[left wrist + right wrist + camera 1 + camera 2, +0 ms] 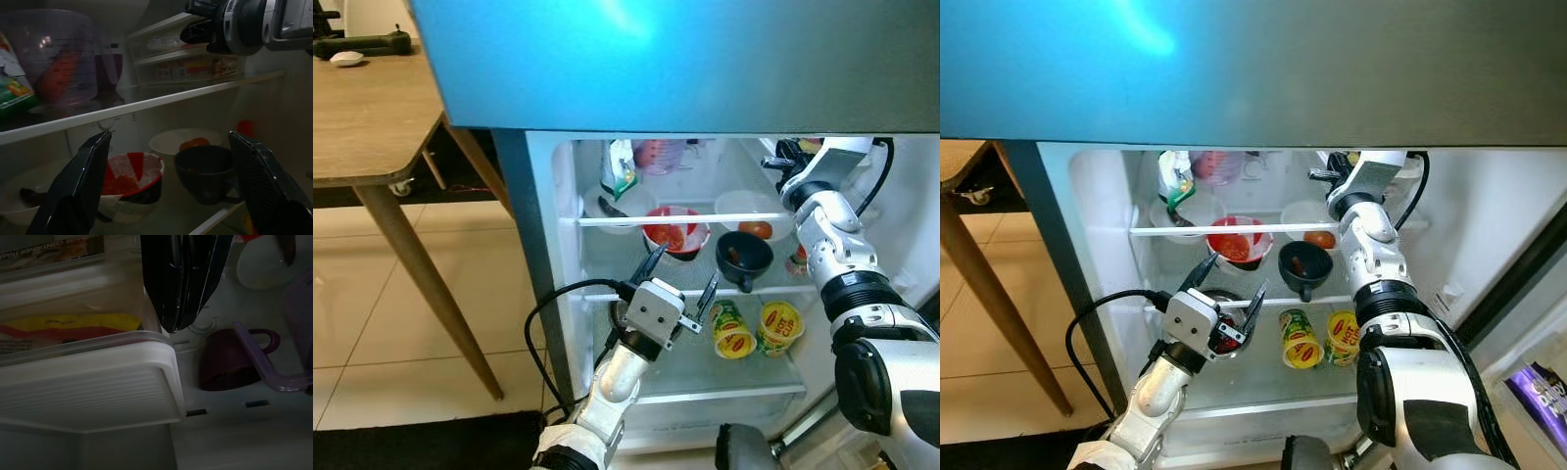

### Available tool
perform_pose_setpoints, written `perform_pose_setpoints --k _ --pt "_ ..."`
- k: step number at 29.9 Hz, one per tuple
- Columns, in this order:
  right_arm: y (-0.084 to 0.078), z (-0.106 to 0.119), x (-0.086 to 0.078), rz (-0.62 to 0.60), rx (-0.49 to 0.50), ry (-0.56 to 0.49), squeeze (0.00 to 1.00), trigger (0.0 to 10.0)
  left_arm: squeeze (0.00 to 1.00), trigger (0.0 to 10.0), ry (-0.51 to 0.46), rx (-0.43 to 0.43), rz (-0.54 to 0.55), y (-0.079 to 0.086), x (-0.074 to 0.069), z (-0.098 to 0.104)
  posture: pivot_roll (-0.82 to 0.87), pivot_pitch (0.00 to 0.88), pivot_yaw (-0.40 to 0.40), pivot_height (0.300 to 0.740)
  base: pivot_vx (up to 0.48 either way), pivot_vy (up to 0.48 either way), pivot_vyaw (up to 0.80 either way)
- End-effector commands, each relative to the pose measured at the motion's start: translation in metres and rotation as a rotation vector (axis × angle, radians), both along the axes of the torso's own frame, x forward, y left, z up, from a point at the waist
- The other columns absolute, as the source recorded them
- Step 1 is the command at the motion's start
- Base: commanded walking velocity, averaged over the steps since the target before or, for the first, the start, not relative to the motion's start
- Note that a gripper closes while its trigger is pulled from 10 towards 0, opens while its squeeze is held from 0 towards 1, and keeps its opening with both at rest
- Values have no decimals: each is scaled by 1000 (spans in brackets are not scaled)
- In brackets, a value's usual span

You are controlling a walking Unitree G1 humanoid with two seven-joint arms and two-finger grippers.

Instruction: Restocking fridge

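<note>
The fridge stands open before me. My left gripper (pixel 683 269) is open in front of the middle shelf, facing a red-and-white bowl (pixel 129 181) and a black cup (pixel 744 257). A white bowl (pixel 754 217) holding something red sits behind the cup. Two yellow noodle cups (pixel 732 331) stand on the lower shelf, just right of this gripper. My right arm reaches into the top shelf at the right. Its gripper (pixel 178 325) is shut, with the tips beside a clear box with a white lid (pixel 88 382). Nothing is held.
A green bag (pixel 619 171) and a clear measuring jug (pixel 658 155) stand on the top shelf, with a purple cup (pixel 230 360) near the box. The freezer door (pixel 685 59) overhangs above. A wooden table (pixel 362 117) stands at the left. The fridge door (pixel 1528 382) is at the right.
</note>
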State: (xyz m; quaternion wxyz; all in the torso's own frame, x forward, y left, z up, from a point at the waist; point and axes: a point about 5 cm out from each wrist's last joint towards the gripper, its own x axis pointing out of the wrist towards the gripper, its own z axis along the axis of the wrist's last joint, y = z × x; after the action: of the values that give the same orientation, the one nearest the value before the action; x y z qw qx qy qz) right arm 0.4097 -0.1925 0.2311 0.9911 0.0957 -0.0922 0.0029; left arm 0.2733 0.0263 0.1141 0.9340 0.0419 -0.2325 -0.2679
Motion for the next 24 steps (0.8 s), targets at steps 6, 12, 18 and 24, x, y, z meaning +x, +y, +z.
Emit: perform_pose_setpoints --k 6,12,18,24 --pt "9 -14 -7 234 33 4 0 10000 0 10000 54 -13 -17 -9 -8 -9 -84 5 -62 550 0 0 0" --pt "17 -37 -30 567 22 29 0 10000 0 10000 57 -4 -14 -6 -7 -10 -87 8 -60 550 0 0 0" --pt "9 -59 -58 745 -21 55 0 10000 0 10000 57 -3 -14 -6 -7 -10 -91 9 -58 550 0 0 0" --pt "-16 -72 -75 728 51 44 0 10000 0 10000 71 16 6 -3 -5 -12 -91 9 -53 550 0 0 0"
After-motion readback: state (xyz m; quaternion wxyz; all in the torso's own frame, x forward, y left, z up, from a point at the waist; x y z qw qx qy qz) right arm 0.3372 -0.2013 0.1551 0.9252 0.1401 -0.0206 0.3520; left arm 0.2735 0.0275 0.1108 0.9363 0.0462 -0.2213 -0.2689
